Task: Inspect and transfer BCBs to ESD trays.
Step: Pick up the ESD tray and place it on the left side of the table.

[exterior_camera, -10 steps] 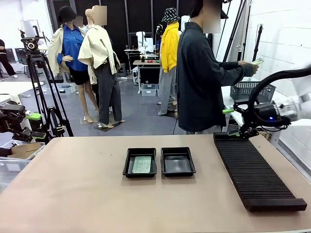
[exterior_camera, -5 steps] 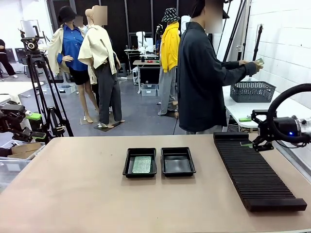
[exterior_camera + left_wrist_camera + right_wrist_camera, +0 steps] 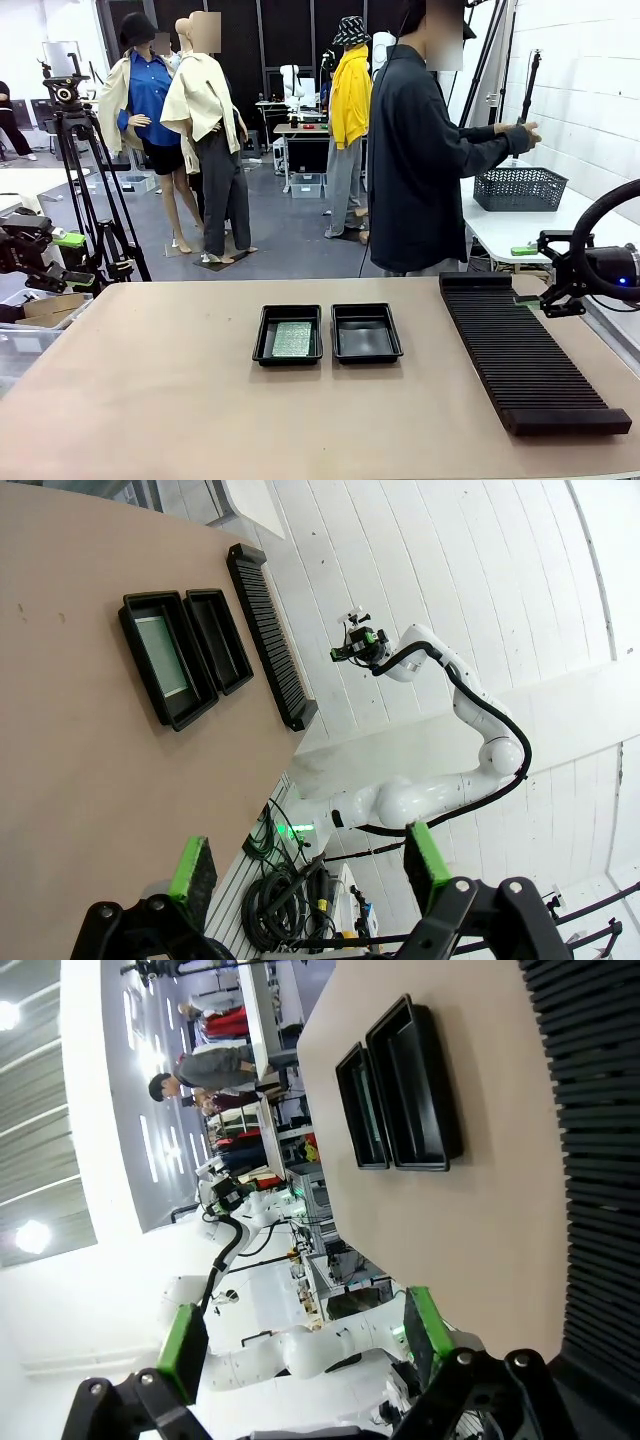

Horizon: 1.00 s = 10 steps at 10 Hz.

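Observation:
Two black ESD trays lie side by side mid-table. The left tray [image 3: 262, 338] holds a green BCB [image 3: 293, 338]; the right tray [image 3: 366, 333] has a bare floor. The left wrist view shows the same pair, the BCB [image 3: 163, 656] in the tray [image 3: 176, 708] farther from the rack and its neighbour [image 3: 220, 640] bare. In the right wrist view both trays [image 3: 358, 1120] [image 3: 415, 1085] appear edge-on. My right gripper [image 3: 525, 275] [image 3: 305, 1338] hangs open and holds nothing beside the rack's far end. Off the table's left edge, my left gripper [image 3: 72, 263] [image 3: 308, 865] is open and holds nothing.
A long black ribbed rack [image 3: 525, 355] [image 3: 268, 620] [image 3: 590, 1160] runs along the table's right side. A person [image 3: 420, 160] stands at the far edge, turned right, one hand [image 3: 520, 135] stretched over a grey mesh basket [image 3: 519, 188]. A tripod [image 3: 85, 170] stands far left.
My right gripper has drawn down and to the right, away from above the rack's far end. The left arm and the trays have not moved. The person's outstretched hand has shifted slightly.

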{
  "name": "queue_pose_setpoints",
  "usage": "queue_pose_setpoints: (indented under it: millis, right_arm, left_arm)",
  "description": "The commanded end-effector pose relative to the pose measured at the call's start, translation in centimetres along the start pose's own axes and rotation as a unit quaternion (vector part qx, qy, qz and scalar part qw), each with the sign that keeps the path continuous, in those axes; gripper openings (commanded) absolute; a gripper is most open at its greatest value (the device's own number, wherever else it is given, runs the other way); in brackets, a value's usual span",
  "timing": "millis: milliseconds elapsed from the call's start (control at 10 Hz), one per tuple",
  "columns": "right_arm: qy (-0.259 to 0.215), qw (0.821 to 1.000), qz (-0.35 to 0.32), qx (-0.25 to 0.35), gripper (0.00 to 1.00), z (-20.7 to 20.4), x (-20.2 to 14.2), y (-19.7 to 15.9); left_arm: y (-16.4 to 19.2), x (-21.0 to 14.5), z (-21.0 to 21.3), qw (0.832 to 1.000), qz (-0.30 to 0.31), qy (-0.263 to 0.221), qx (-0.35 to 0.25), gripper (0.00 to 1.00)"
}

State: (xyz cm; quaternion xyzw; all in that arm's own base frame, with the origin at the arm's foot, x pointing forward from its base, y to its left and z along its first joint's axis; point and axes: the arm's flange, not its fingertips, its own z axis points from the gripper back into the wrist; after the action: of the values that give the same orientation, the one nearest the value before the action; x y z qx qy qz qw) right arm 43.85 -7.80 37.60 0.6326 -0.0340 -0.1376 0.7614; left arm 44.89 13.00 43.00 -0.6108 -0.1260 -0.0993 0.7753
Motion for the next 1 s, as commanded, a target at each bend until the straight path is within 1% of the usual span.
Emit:
queue_pose_setpoints:
  millis: [0, 200, 300, 400, 600, 700, 900]
  right_arm:
    - [0.007, 1.0, -0.008, 0.006, 1.0, 0.6, 1.2, 0.1]
    - [0.013, 1.0, -0.001, -0.004, 1.0, 0.6, 1.4, -0.1]
    - [-0.002, 1.0, 0.0, -0.001, 1.0, 0.3, 0.8, 0.0]
    - [-0.002, 1.0, 0.0, -0.001, 1.0, 0.3, 0.8, 0.0]
    - [-0.002, 1.0, 0.0, -0.001, 1.0, 0.3, 0.8, 0.0]
    - [-0.002, 1.0, 0.0, -0.001, 1.0, 0.3, 0.8, 0.0]
    - [-0.002, 1.0, 0.0, -0.001, 1.0, 0.3, 0.8, 0.0]
  left_arm:
    - [-0.1, 0.1, 0.1, 1.0, -0.002, -0.005, 0.003, 1.0]
    - [-0.1, 0.1, 0.1, 1.0, -0.002, -0.005, 0.003, 1.0]
    - [-0.1, 0.1, 0.1, 1.0, -0.002, -0.005, 0.003, 1.0]
    - [0.0, 0.0, 0.0, 1.0, 0.0, 0.0, 0.0, 1.0]
    - [-1.0, 2.5, -3.9, 0.999, 0.026, -0.007, 0.039, 1.0]
    - [-1.1, 3.7, -6.1, 0.996, 0.043, -0.034, 0.067, 1.0]
    - [-0.6, 6.0, -11.3, 0.99, 0.058, -0.047, 0.123, 1.0]
